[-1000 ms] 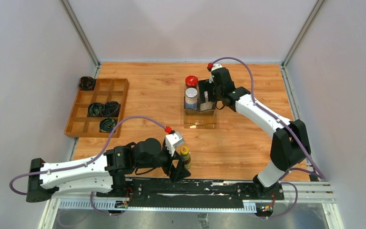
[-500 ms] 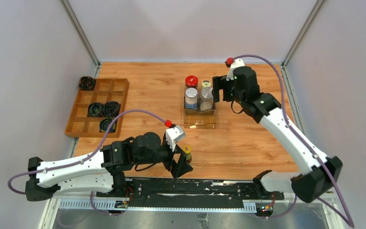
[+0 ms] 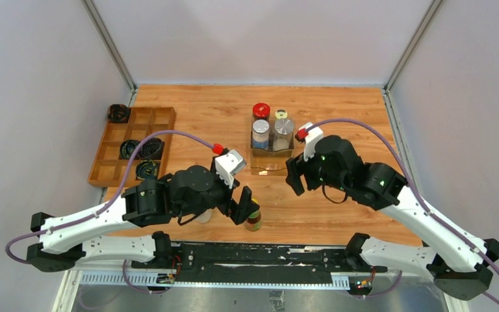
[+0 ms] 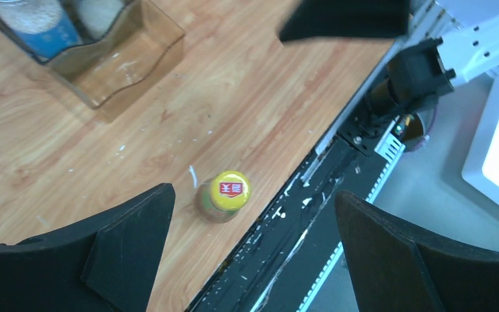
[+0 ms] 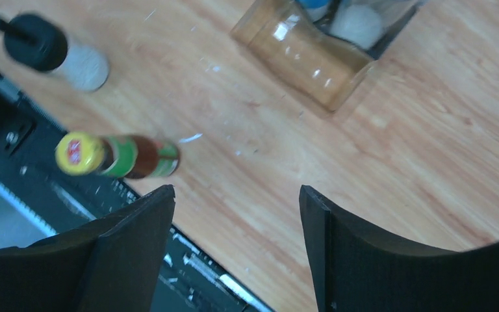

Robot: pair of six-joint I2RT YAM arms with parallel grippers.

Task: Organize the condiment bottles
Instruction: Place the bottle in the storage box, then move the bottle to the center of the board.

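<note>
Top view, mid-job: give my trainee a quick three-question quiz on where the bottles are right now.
1. True or false: the sauce bottle stands upright outside the holder.
2. How many jars stand in the holder? A two, B four, C six.
3. Fill the gap: the left tool hangs open above the ____.
Key: 1 true; 2 B; 3 sauce bottle.
</note>
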